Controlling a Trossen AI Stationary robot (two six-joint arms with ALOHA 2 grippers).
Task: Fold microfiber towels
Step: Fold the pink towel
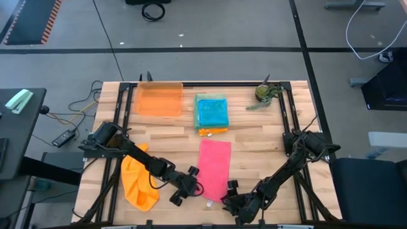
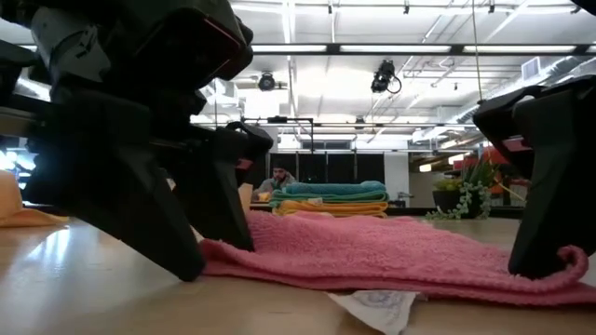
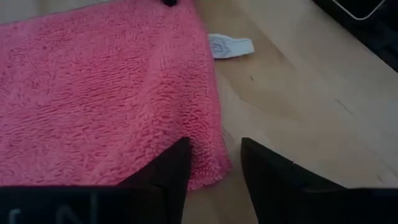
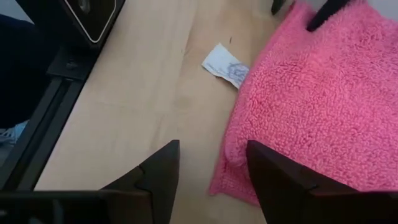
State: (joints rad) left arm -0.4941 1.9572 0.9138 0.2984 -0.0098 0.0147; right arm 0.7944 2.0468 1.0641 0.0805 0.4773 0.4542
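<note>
Lying flat on the bench (image 1: 267, 137), the pink towel (image 1: 215, 166) is a long rectangle whose long axis runs from the far side toward the near edge, and its near short edge is where both arms meet. At the left, a crumpled orange towel (image 1: 137, 181) sits by the left arm, well apart from the pink one.

The left tool (image 1: 191, 184) is at the pink towel's near left corner; in its wrist view the two dark fingers (image 3: 168, 171) straddle that corner, one over the pile and one on bare wood, part-open with nothing pinched yet.

The small white tag (image 4: 225, 66) sticks out from the near edge between the two arms.

The right tool (image 1: 230, 196) is at the near right corner, its fingers (image 4: 273, 168) likewise set either side of the cloth's edge, about half open and holding nothing.

So the towel stretches away from both tools toward the folded stack (image 1: 212, 113) beyond it. Each arm is nearest its own corner, and my judgement is that the next move is a brief two-handed pinch of the near corners, the left tool soon letting go.
</note>
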